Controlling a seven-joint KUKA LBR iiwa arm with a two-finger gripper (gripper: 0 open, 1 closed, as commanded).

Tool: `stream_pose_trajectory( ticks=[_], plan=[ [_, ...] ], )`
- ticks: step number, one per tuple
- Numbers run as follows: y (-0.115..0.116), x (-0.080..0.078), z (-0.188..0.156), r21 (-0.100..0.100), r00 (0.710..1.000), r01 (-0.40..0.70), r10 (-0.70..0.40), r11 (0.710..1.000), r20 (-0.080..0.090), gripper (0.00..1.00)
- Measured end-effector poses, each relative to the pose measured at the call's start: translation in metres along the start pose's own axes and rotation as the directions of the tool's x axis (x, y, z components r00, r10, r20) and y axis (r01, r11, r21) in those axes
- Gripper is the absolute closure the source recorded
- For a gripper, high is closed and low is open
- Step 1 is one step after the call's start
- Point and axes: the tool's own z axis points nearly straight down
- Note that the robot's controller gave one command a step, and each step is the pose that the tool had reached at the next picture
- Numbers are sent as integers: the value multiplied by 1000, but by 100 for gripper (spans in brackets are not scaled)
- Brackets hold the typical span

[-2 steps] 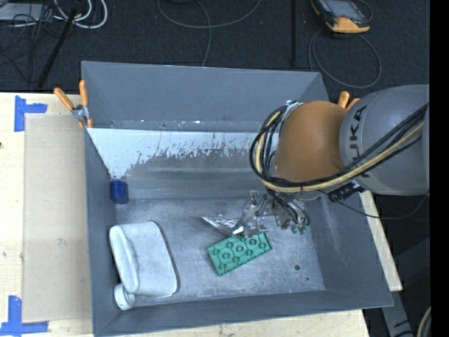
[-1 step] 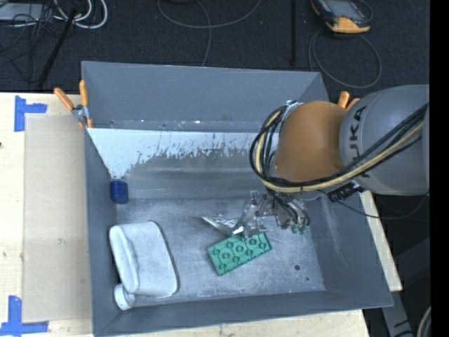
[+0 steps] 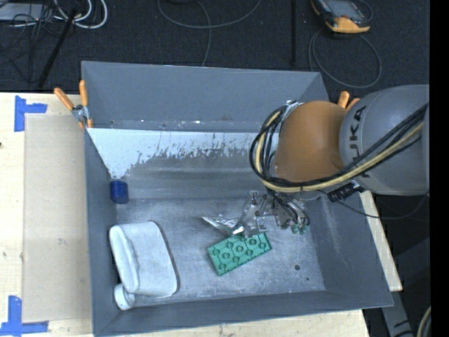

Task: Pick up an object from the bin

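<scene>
Grey bin (image 3: 210, 104): KUKA arm (image 3: 393, 146) by grn brick (image 3: 240, 251).

Bare bin floor (image 3: 191, 260) between white bottle (image 3: 142, 258) and green studded plate (image 3: 239, 252)

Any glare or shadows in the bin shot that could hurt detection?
Camera view: bright glare streaks the bin's sloped back wall, strongest on the left. Camera view: the arm overhangs and dims the spot around the gripper; the green studded brick next to it and the white bottle at left are evenly lit.
</scene>
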Motion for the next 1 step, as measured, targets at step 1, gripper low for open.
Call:
stream_pose_trajectory(
  ticks=[1],
  plan=[
    [0, 0, 0, 0, 1000, 0, 0, 1000, 0, 100]
  ],
)
